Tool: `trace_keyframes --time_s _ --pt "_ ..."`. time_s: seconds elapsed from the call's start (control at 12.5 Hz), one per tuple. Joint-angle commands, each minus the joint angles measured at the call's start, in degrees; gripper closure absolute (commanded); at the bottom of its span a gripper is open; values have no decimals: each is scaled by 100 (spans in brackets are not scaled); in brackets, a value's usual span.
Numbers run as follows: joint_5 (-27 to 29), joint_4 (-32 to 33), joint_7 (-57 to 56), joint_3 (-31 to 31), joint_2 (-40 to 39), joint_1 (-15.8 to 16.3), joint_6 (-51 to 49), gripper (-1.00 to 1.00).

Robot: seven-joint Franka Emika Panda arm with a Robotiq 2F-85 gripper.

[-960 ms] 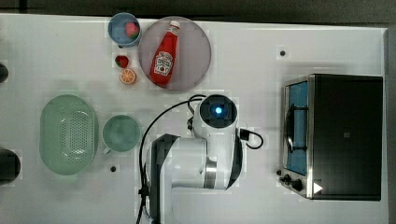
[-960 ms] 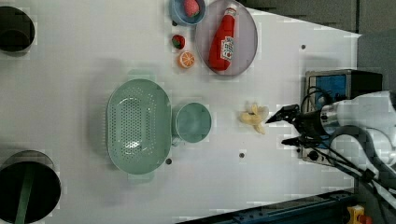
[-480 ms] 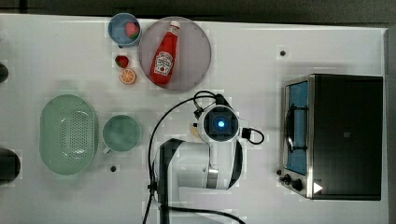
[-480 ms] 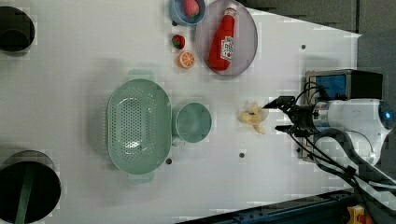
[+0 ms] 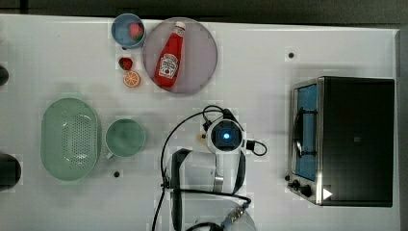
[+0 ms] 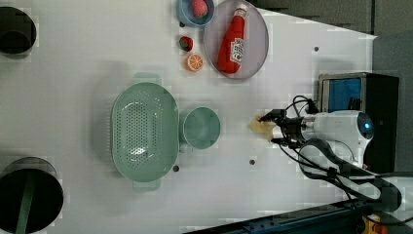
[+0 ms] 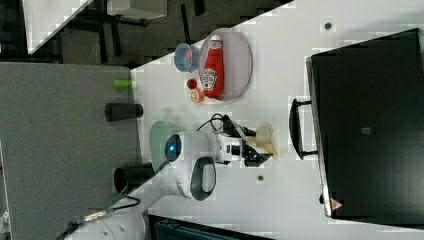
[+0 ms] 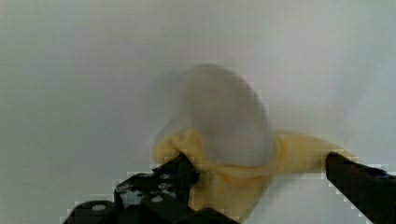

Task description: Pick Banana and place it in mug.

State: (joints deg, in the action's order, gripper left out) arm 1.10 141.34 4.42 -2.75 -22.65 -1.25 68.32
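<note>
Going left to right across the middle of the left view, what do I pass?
Green perforated basket → mug → banana → gripper → toaster oven.

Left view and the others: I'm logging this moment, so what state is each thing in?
banana: on the table, between the open fingers, not lifted.
gripper: open, straddling the banana.
mug: upright, empty, beside the basket.
basket: empty.
ketchup bottle: lying flat on the plate.
blue bowl: holds a red fruit.

There is a label on the ketchup bottle.
</note>
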Motion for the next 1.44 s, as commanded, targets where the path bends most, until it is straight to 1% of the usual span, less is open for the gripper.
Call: trace_keyframes --time_s 0.08,0.24,0.4,0.56,0.72,0.8,0.96,1.12,1.28,1.36,1.44 --pt "-28 -43 -165 154 112 60 252 -45" --pt "-28 -67 -165 165 152 61 280 3" --pt "-28 -47 -165 150 176 49 277 46" --pt "-27 -47 -165 121 357 11 221 46" --pt "-27 -66 -165 66 847 -30 -148 46" --pt "-27 -111 -165 35 1194 -34 -519 46" --pt "-28 -277 -170 -68 1964 -36 -1616 46" --pt "-32 -680 -171 -128 2726 -37 -2836 46" --pt "-32 -1028 -170 -119 3177 -25 -3854 46" --pt "-32 -1132 -159 -71 3316 -4 -4224 46" --pt "-32 -1181 -106 27 3435 24 -4345 46"
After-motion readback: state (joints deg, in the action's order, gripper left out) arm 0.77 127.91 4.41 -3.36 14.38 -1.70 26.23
